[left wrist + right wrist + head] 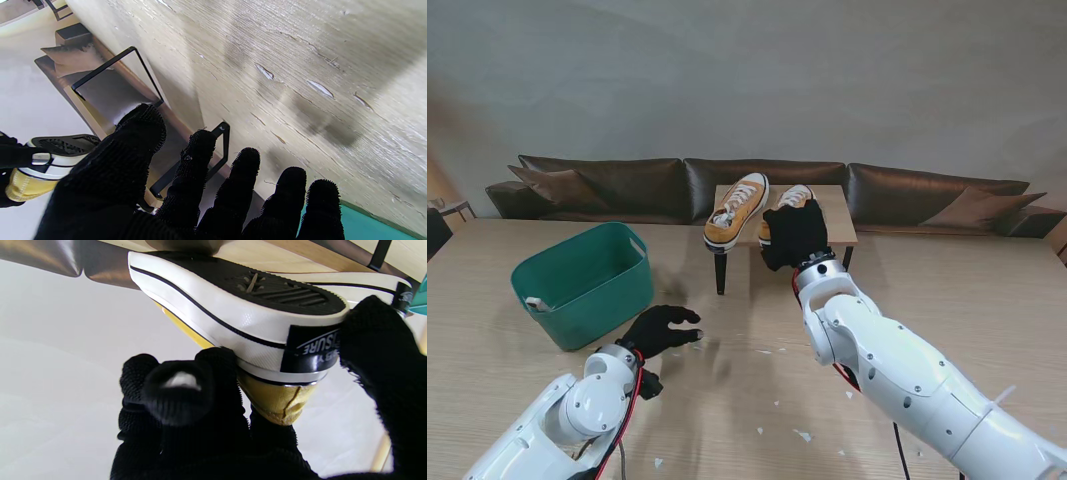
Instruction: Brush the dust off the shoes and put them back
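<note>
green tub (582,280): far left on the table (727,400), just left of the left hand; something small and pale sits at its near rim, too small to name.
left hand (662,328): palm down low over the table, fingers spread, grasping nothing; well apart from both shoes.
white scraps (802,435): scattered on the table between the two arms.
left shoe (737,210): yellow, white laces, on the small stand (837,215) at the far side; long axis runs near-to-far, heel toward me, tilted with its near end over the stand's front edge.
right shoe (794,196): just right of the left shoe, same near-to-far lie, heel end covered by the right hand.
right hand (795,235): clenched around the right shoe's heel; this is the farther hand by far.
key relation: shoe lies straight ahead of the right hand, along the fingers' line, so a pull toward me likely brings it off the stand.
right wrist view only: right shoe (253,323) is tipped up, black sole showing, thumb on the heel label, fingers (180,390) curled against the yellow side.
left wrist view only: left hand (186,186) empty; stand's black legs and one shoe's sole seen from low down.
stand view only: both shoes side by side.
brush: none visible in any view.
</note>
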Action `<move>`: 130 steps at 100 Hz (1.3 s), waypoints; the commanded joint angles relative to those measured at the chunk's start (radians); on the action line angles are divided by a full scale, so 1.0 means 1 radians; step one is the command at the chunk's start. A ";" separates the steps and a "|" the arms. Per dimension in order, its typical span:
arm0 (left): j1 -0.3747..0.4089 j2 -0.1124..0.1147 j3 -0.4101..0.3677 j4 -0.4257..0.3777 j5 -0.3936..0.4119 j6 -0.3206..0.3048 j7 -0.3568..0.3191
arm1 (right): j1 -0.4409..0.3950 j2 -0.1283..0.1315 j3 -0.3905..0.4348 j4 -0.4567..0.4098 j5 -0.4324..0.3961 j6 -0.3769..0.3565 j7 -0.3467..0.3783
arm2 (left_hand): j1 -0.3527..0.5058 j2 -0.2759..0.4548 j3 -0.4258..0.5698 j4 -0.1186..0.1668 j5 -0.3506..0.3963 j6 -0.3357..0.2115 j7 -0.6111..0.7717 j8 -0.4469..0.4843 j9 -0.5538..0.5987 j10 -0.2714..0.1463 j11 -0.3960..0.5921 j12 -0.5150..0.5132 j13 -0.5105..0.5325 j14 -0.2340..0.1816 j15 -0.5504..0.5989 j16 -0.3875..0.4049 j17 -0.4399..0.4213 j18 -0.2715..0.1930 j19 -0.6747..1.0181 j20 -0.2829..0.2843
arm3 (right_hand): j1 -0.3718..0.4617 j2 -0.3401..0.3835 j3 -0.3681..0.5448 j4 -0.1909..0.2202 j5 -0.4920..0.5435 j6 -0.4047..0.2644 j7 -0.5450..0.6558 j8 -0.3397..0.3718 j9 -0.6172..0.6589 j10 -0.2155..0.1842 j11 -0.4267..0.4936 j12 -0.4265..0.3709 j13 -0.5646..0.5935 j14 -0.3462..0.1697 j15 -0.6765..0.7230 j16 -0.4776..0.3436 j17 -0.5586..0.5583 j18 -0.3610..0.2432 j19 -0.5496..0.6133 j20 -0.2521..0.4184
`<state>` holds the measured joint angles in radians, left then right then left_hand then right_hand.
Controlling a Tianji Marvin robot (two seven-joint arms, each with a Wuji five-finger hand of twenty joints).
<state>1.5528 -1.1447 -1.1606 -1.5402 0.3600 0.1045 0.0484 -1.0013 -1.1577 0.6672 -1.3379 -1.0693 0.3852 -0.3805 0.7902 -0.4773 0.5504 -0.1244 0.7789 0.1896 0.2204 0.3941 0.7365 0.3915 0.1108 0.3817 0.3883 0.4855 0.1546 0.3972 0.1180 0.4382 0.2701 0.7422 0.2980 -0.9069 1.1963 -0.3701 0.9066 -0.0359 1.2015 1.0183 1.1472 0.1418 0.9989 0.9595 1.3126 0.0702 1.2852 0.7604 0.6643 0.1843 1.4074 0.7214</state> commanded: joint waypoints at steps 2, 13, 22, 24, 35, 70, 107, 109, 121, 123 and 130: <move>0.004 0.000 -0.005 -0.009 0.002 -0.006 -0.019 | 0.016 -0.016 -0.007 0.019 0.007 0.014 0.013 | 0.019 0.023 -0.002 0.040 0.013 -0.009 -0.003 0.005 -0.015 -0.016 0.000 -0.008 0.002 -0.018 -0.007 0.011 -0.006 -0.029 -0.031 0.013 | 0.148 0.118 0.060 0.085 0.047 0.028 0.257 0.098 -0.057 -0.137 -0.002 -0.024 0.002 -0.062 -0.112 -0.028 0.089 0.040 -0.025 -0.021; 0.007 0.001 -0.008 -0.011 0.005 -0.007 -0.021 | 0.037 -0.024 -0.032 0.049 0.023 0.051 0.029 | 0.019 0.023 -0.001 0.040 0.008 -0.010 -0.006 0.004 -0.015 -0.016 0.000 -0.008 0.002 -0.018 -0.007 0.011 -0.005 -0.029 -0.030 0.013 | 0.138 0.123 0.014 0.049 -0.048 0.018 0.196 0.032 -0.116 -0.114 -0.019 -0.071 -0.022 -0.041 -0.186 -0.045 0.050 0.056 -0.033 -0.030; 0.008 0.002 -0.009 -0.012 0.005 -0.009 -0.022 | 0.049 -0.028 -0.048 0.065 0.035 0.073 0.047 | 0.019 0.024 -0.001 0.040 0.012 -0.008 -0.004 0.005 -0.015 -0.015 0.000 -0.008 0.001 -0.018 -0.008 0.011 -0.006 -0.030 -0.031 0.012 | 0.132 0.124 -0.018 0.035 -0.131 0.017 0.132 -0.058 -0.163 -0.100 -0.027 -0.097 -0.062 -0.030 -0.212 -0.045 0.013 0.064 -0.049 -0.039; 0.008 0.002 -0.009 -0.012 0.005 -0.010 -0.022 | 0.052 -0.028 -0.052 0.068 0.036 0.078 0.053 | 0.019 0.023 -0.002 0.040 0.009 -0.008 -0.005 0.004 -0.015 -0.014 0.000 -0.008 0.002 -0.016 -0.007 0.011 -0.006 -0.029 -0.031 0.012 | 0.131 0.123 -0.021 0.034 -0.138 0.019 0.124 -0.070 -0.171 -0.099 -0.028 -0.100 -0.069 -0.029 -0.215 -0.045 0.007 0.065 -0.051 -0.040; 0.006 0.002 -0.007 -0.010 0.003 -0.009 -0.025 | 0.060 -0.029 -0.065 0.080 0.044 0.099 0.077 | 0.019 0.022 -0.002 0.040 0.015 -0.010 -0.002 0.005 -0.015 -0.015 0.000 -0.008 0.000 -0.017 -0.008 0.010 -0.007 -0.029 -0.031 0.012 | 0.123 0.133 -0.035 0.034 -0.204 0.027 0.050 -0.179 -0.223 -0.079 -0.034 -0.117 -0.109 -0.017 -0.219 -0.048 -0.026 0.072 -0.051 -0.039; 0.001 0.002 -0.002 -0.007 -0.002 -0.006 -0.028 | 0.060 -0.020 -0.072 0.074 0.037 0.147 0.134 | 0.019 0.024 -0.004 0.040 0.013 -0.009 -0.003 0.005 -0.016 -0.016 0.000 -0.008 0.000 -0.017 -0.008 0.010 -0.007 -0.030 -0.031 0.012 | 0.020 0.206 -0.083 0.219 -0.463 0.167 -0.385 -0.330 -0.452 -0.014 -0.093 -0.187 -0.303 0.059 -0.263 -0.072 -0.167 0.094 -0.076 -0.022; -0.010 0.000 0.004 0.005 -0.010 -0.016 -0.028 | 0.009 0.007 -0.001 -0.019 0.008 0.146 0.213 | 0.020 0.023 -0.005 0.040 0.010 -0.009 -0.005 0.004 -0.017 -0.017 0.000 -0.008 -0.001 -0.016 -0.010 0.010 -0.009 -0.031 -0.031 0.011 | -0.052 0.243 -0.257 0.239 -0.601 0.163 -0.571 -0.450 -0.650 0.023 -0.205 -0.256 -0.492 0.140 -0.385 -0.106 -0.304 0.126 -0.184 -0.009; -0.010 0.000 0.004 0.006 -0.010 -0.017 -0.029 | 0.006 0.008 0.004 -0.024 0.007 0.145 0.216 | 0.019 0.023 -0.005 0.040 0.009 -0.009 -0.006 0.004 -0.018 -0.018 -0.001 -0.008 -0.001 -0.016 -0.010 0.010 -0.009 -0.031 -0.032 0.011 | -0.053 0.246 -0.265 0.240 -0.609 0.160 -0.580 -0.455 -0.655 0.023 -0.215 -0.264 -0.498 0.143 -0.398 -0.110 -0.310 0.128 -0.194 -0.011; -0.014 0.000 0.006 0.010 -0.014 -0.018 -0.029 | -0.016 0.014 0.035 -0.059 -0.002 0.138 0.229 | 0.018 0.023 -0.005 0.040 0.007 -0.009 -0.007 0.004 -0.019 -0.017 -0.001 -0.009 -0.002 -0.016 -0.010 0.010 -0.009 -0.031 -0.032 0.011 | -0.062 0.273 -0.314 0.247 -0.657 0.146 -0.629 -0.482 -0.693 0.028 -0.271 -0.305 -0.535 0.160 -0.459 -0.129 -0.336 0.139 -0.237 -0.016; -0.015 0.000 0.007 0.010 -0.014 -0.018 -0.030 | -0.021 0.015 0.041 -0.067 -0.003 0.136 0.231 | 0.019 0.023 -0.005 0.040 0.009 -0.009 -0.006 0.004 -0.018 -0.017 -0.001 -0.009 -0.002 -0.016 -0.010 0.010 -0.008 -0.031 -0.031 0.011 | -0.062 0.280 -0.327 0.248 -0.661 0.145 -0.636 -0.487 -0.697 0.029 -0.283 -0.315 -0.541 0.163 -0.475 -0.134 -0.341 0.142 -0.248 -0.018; -0.017 0.000 0.007 0.011 -0.014 -0.020 -0.031 | -0.037 0.016 0.062 -0.090 -0.004 0.130 0.231 | 0.018 0.022 -0.005 0.040 0.008 -0.010 -0.006 0.004 -0.018 -0.017 -0.001 -0.009 -0.002 -0.015 -0.010 0.009 -0.008 -0.030 -0.031 0.011 | -0.066 0.315 -0.381 0.256 -0.669 0.133 -0.650 -0.496 -0.712 0.029 -0.307 -0.336 -0.558 0.171 -0.518 -0.149 -0.353 0.152 -0.281 -0.024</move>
<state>1.5375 -1.1413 -1.1536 -1.5292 0.3496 0.0881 0.0390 -1.0254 -1.1456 0.7225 -1.4010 -1.0677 0.5231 -0.1596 0.7902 -0.4773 0.5504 -0.1244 0.7789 0.1896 0.2203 0.3941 0.7365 0.3887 0.1109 0.3817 0.3883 0.4846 0.1546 0.3972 0.1180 0.4380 0.2701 0.7422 0.2592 -0.6245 0.8700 -0.1527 0.2788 0.1011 0.5732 0.5381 0.4836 0.1436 0.7029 0.6505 0.7886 0.2116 0.8040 0.6302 0.6587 0.2868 1.1672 0.7033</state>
